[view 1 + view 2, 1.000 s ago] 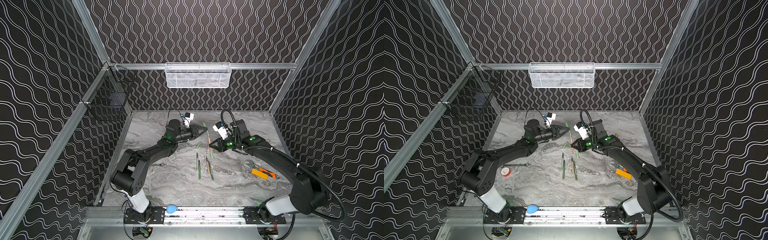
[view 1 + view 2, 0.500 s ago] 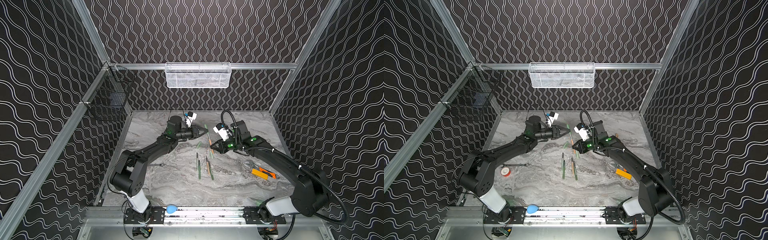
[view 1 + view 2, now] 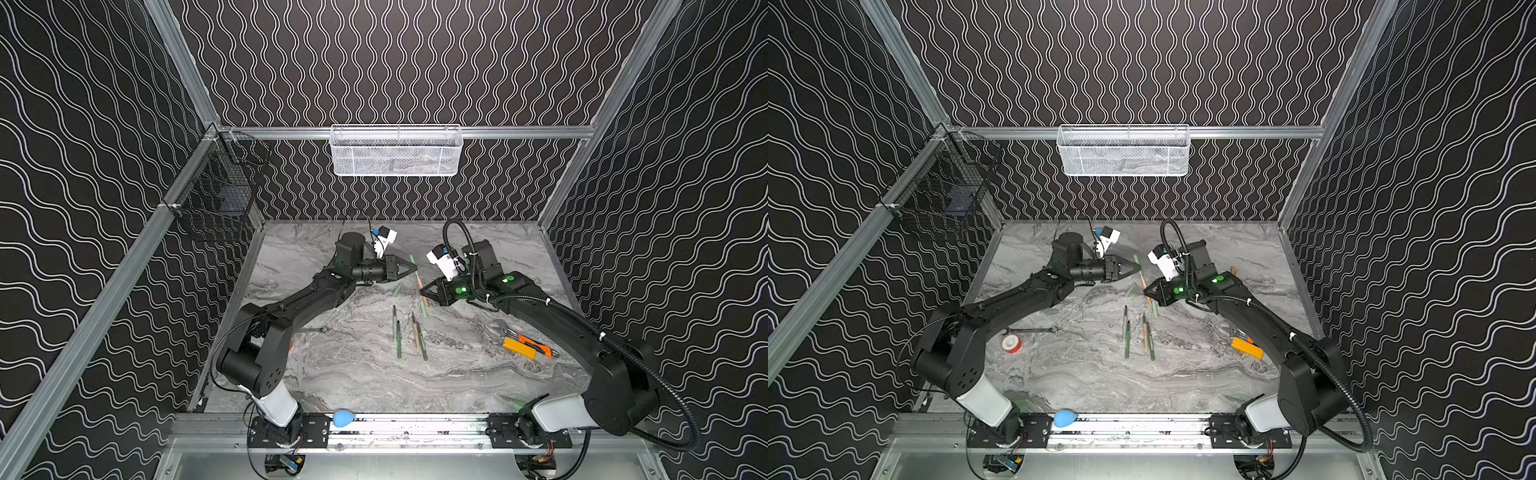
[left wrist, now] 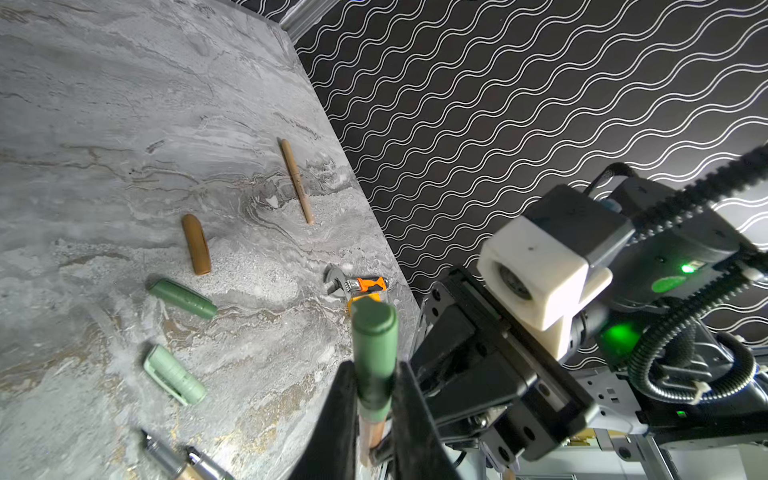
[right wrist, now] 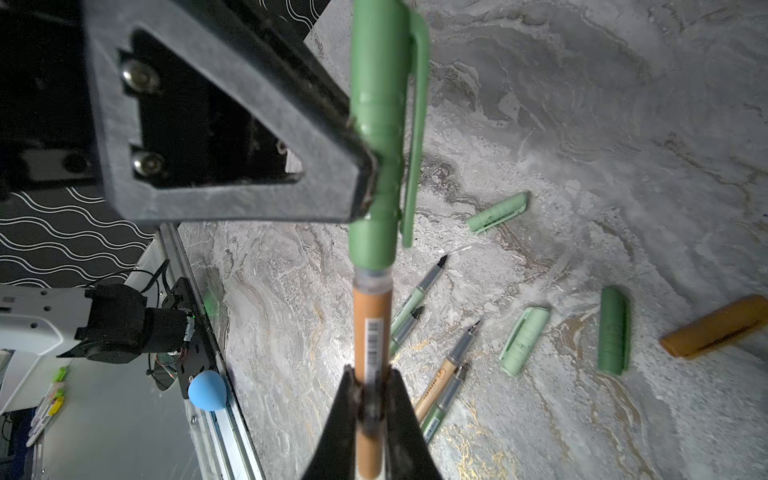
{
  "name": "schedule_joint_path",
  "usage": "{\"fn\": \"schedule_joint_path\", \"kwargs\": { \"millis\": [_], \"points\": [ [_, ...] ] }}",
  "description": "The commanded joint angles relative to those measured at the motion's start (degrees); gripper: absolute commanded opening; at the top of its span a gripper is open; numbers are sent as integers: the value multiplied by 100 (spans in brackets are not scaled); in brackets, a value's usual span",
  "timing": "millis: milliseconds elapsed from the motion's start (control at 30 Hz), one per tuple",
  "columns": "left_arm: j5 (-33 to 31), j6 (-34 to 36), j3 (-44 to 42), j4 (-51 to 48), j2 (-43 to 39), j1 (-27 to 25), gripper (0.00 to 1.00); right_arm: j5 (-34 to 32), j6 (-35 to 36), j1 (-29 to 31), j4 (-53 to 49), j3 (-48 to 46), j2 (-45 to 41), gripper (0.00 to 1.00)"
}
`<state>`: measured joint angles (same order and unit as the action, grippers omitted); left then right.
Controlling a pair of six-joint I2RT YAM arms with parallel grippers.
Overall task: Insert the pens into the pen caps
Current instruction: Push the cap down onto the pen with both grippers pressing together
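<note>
My left gripper is shut on a green pen cap. My right gripper is shut on a tan-orange pen. The pen's front end sits inside the cap's mouth. In both top views the two grippers meet at mid-table, above the surface. Several uncapped pens lie on the table. Loose caps lie nearby: two pale green, one dark green, one tan.
A capped tan pen lies near the right wall. A wrench and an orange utility knife lie at the right. A tape roll and a thin wrench lie at the left. A white basket hangs on the back wall.
The left gripper has edged the green cap slightly right and down toward the pen. The right arm has barely moved.
</note>
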<state>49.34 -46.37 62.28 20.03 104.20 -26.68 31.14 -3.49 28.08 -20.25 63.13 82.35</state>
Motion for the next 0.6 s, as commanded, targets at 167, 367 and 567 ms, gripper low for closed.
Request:
{"fn": "schedule_joint_path", "kwargs": {
  "millis": [167,367,567],
  "points": [
    [390,349,264,-488,-12,-68,21,-108,41,5,397,66,-54,7],
    [325,230,283,-378,-27,-70,49,1,65,7,390,106,-105,7],
    [278,175,346,-284,41,-75,51,94,107,19,328,79,-172,7]
  ]
}}
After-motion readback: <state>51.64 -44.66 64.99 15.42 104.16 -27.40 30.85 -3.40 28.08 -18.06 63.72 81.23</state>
